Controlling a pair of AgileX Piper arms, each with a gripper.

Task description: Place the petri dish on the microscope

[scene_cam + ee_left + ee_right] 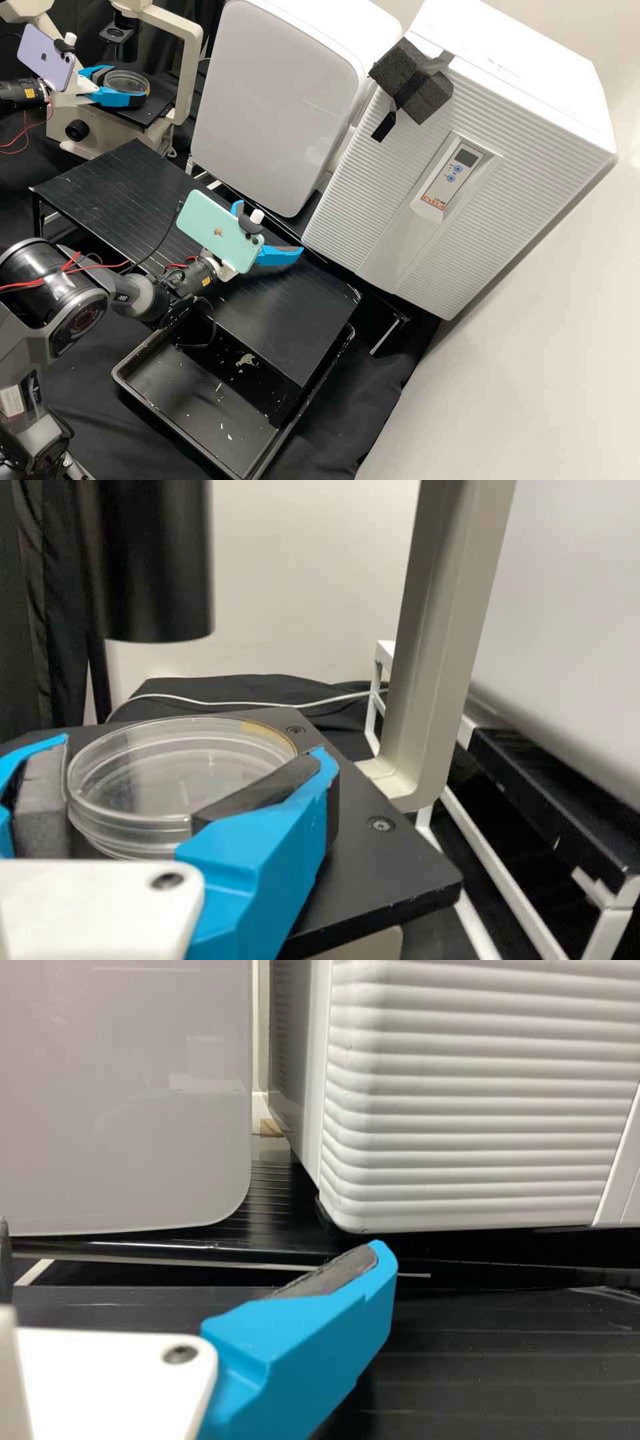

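In the high view my left gripper is at the microscope, shut on the clear petri dish over the black stage. In the left wrist view the round dish lies level between the pads of my left gripper, above or on the stage; whether its base touches is hidden. My right gripper stands open and empty over the black rack in the high view. The right wrist view shows my right gripper with its fingers wide apart.
The microscope's pale upright rises beside the stage, and a dark cylinder hangs above the dish. White ribbed equipment and a white cabinet stand behind the black rack. A black tray lies in front.
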